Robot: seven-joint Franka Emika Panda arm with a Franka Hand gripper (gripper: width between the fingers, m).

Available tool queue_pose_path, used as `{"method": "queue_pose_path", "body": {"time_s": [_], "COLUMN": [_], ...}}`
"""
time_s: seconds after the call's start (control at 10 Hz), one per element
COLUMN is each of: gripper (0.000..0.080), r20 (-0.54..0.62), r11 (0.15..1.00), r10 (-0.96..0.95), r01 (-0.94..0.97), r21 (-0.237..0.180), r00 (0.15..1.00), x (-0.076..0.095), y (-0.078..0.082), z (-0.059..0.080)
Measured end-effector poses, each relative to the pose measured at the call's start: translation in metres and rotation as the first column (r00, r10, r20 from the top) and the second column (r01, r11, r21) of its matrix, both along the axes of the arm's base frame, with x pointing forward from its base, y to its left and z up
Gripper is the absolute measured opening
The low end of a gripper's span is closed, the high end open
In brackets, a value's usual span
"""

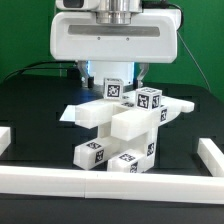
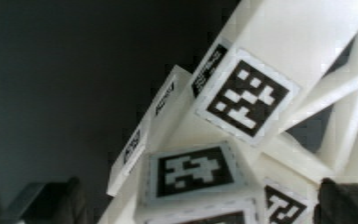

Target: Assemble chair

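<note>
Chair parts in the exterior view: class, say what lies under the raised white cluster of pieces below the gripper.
Under the raised cluster, two tagged white blocks rest on the black table. Whether the cluster touches them is unclear. The gripper fingertips are visible above it.

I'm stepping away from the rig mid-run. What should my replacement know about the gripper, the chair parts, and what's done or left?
Gripper: low over the top tagged white block of the stack; mostly open, the fingers are visible.
Parts: the white plastic chair pieces with black-and-white marker tags sit clustered at the middle of the black table, inside the white border rail. The wrist view shows tagged white faces close up.
Done: several pieces stacked or joined; which joints are seated is unclear.
Left: finish the chair; check every joint.
</note>
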State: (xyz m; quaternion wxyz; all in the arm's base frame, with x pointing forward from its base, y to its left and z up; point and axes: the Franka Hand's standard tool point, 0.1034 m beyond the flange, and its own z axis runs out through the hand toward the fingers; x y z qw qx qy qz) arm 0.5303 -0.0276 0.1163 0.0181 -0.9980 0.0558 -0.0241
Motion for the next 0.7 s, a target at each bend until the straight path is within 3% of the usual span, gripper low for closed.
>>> {"method": "queue_pose_path", "body": {"time_s": [0.2,0.3,0.4,0.7], "gripper": [0.0391,0.0391,0.0284,0.0284], "r20": [0.000,-0.003,-0.006,-0.016], "r11": [1.000,0.994,0.985,0.935], "r10": [-0.021,-0.106,-0.172,-0.353], "r01": [0.021,0.106,0.172,0.354], "r21": [0.002,0.008,0.014,0.025], "r00": [1.000,0.994,0.985,0.935], "x": [0.0000,0.0001,0.0001,0.0002], "y": [0.0001,0.0006,0.0009,0.0010], "z": [0.0000,0.0000,-0.0001,-0.0002]}}
